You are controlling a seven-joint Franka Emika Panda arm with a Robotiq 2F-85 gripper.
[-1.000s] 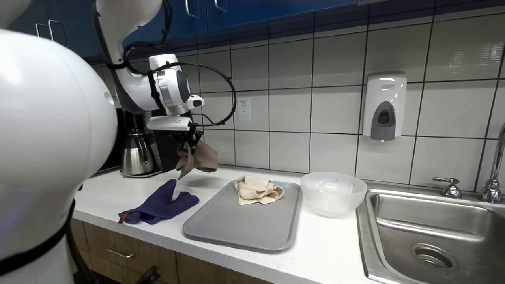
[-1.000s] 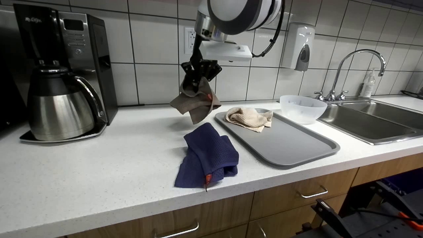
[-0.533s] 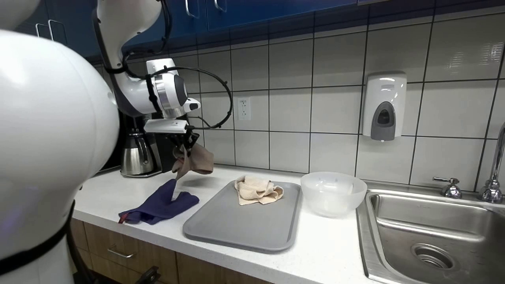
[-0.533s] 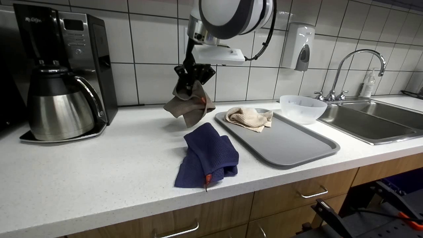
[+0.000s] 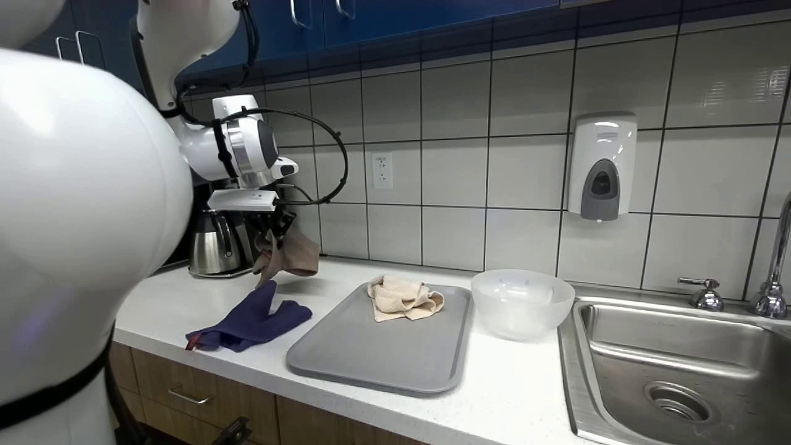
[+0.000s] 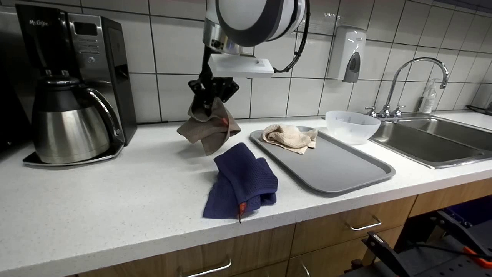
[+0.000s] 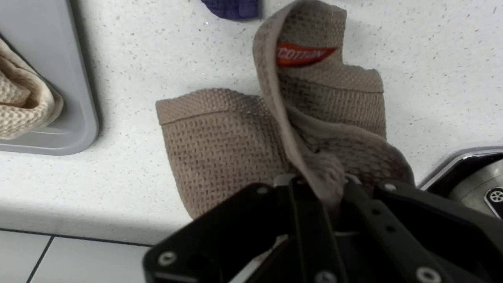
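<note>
Presently, black fingers (image 7: 312, 228) grip a taupe waffle-weave cloth (image 7: 220, 145) above the white speckled table (image 6: 115, 200), a folded navy-blue cloth (image 6: 246, 181) lying near its front edge.

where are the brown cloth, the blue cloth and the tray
Brown cloth (image 7: 247, 139), in the wrist view: on its broad woven flap.
Blue cloth (image 6: 244, 177), in an exterior view: on its folded top layer.
Tray (image 5: 380, 352), in an exterior view: on its bare flat surface.
</note>
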